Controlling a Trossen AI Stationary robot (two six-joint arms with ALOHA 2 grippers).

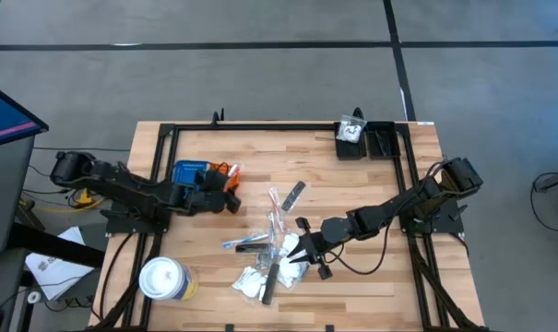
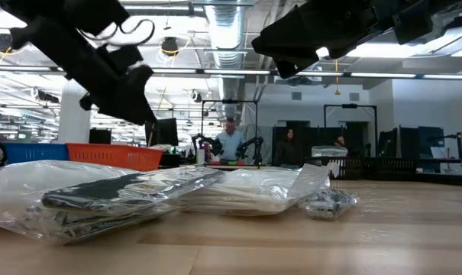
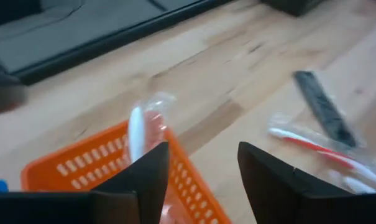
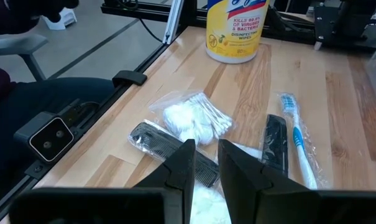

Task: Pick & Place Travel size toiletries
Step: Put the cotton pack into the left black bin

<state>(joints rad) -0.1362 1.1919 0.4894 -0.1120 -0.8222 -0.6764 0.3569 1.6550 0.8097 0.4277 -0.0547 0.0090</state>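
The left tool (image 1: 231, 201) hovers over the orange tray (image 1: 223, 171) at the left side of the worktop (image 1: 371, 277), its fingers (image 3: 147, 177) spread apart with nothing between them. Just below it, a wrapped white toothbrush (image 3: 137, 132) leans on the tray's rim, partly inside the orange tray (the left wrist view shows this best). The blue tray (image 1: 188, 172) sits touching the orange one on its left.

The right tool (image 1: 302, 249) reaches in from the right and hangs well above the pile of toiletries (image 1: 269, 263) near the middle of the worktop. Its fingers (image 4: 183, 163) stand close together with only a narrow gap, and nothing is visibly held between them.

The pile holds a clear packet of cotton swabs (image 4: 194, 118), a bagged dark comb (image 4: 169, 149), a flat dark stick (image 4: 275, 140) and a blue toothbrush (image 4: 296, 140) in wrap. A little farther off lie a red-handled toothbrush (image 3: 312, 149) and another dark comb (image 3: 324, 106), well apart from the trays. A wipes canister (image 1: 163, 278) stands at the near left corner, and a black bin (image 1: 384, 141) sits at the far right edge.
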